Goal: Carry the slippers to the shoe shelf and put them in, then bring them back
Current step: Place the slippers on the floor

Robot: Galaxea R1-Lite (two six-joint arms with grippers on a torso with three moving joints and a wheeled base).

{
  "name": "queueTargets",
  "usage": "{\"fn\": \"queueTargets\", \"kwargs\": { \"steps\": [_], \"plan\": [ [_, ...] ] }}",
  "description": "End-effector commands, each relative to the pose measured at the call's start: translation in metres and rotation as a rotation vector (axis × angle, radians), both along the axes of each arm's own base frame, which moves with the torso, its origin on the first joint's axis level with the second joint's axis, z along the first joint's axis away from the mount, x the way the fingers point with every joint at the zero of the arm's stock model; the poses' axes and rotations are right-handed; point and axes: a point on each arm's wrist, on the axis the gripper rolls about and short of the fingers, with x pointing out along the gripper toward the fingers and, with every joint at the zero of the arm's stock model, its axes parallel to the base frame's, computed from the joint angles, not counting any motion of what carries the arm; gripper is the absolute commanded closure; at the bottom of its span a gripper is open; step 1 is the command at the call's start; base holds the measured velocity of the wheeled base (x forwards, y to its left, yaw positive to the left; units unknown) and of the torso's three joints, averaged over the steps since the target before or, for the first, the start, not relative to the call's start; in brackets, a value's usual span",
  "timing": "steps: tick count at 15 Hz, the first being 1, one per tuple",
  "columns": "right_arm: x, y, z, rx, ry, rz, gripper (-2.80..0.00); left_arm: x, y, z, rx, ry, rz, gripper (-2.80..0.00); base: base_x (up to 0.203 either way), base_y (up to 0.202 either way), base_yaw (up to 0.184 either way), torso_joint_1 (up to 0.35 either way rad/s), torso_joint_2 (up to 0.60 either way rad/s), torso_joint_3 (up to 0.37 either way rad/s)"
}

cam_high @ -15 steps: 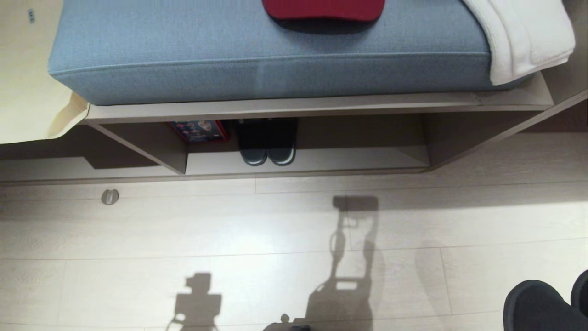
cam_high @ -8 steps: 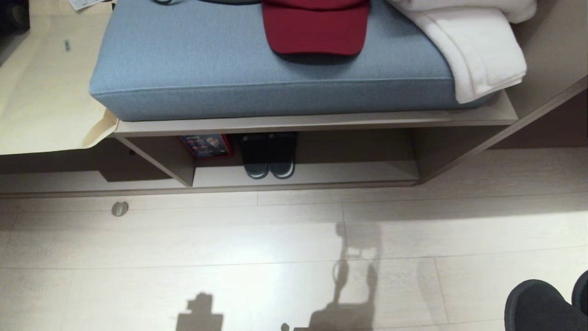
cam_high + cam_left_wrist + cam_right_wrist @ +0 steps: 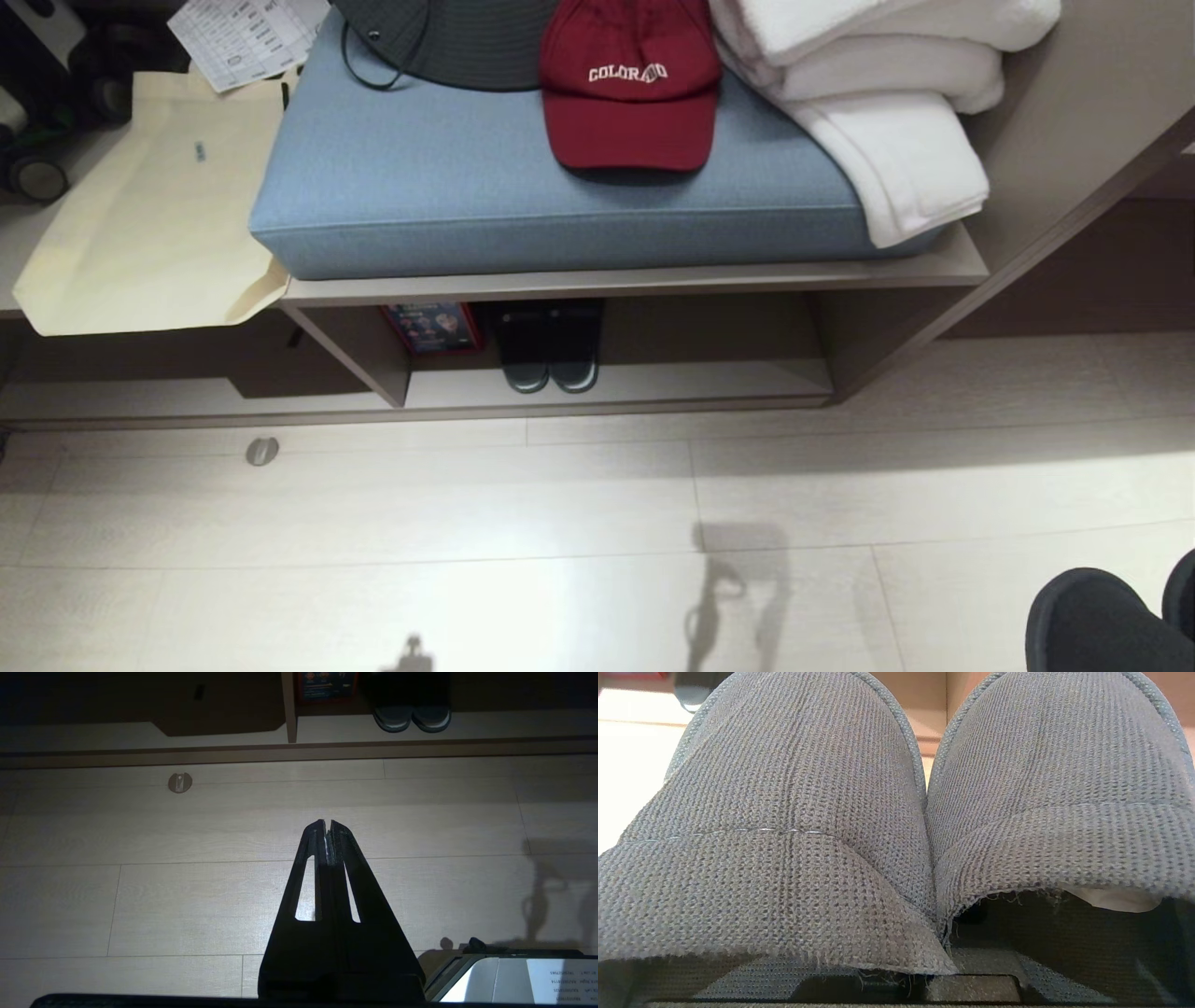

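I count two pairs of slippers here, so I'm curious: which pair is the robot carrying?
The slate-blue knit pair, held in the right hand, at the head view's lower right. The black pair with whitish sole edges sits in the shoe shelf under the cushion, untouched.

From my head camera the floor (image 3: 373, 523) is bright, with a broad washed-out glare patch in the near middle, and soft grey shadows (image 3: 738, 588) fall across it to the right. Under the blue cushion (image 3: 523, 187) the shoe shelf (image 3: 616, 280) opening sits in deep shade. My left wrist view is dim, darkening to near black along the far side, the fingers (image 3: 322, 858) a black silhouette. My right wrist view is evenly lit, the slippers (image 3: 784, 788) sharp in their weave, the floor beyond overexposed.
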Motion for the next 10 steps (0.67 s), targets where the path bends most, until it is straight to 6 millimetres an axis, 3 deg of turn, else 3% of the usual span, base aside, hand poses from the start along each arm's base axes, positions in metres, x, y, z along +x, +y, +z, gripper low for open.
{"fn": "queueTargets", "kwargs": {
  "steps": [1, 10],
  "plan": [
    [0.0001, 0.0, 0.0003, 0.0, 0.001, 0.001, 0.0, 0.0, 0.0, 0.0, 0.0, 0.001, 0.001, 0.0, 0.0, 0.0, 0.0, 0.002, 0.0, 0.197],
    [0.0002, 0.0, -0.0001, -0.002, 0.002, 0.003, 0.0, 0.0, 0.0, 0.0, 0.0, 0.0, 0.0, 0.0, 0.0, 0.0, 0.0, 0.001, 0.0, 0.203]
  ]
}}
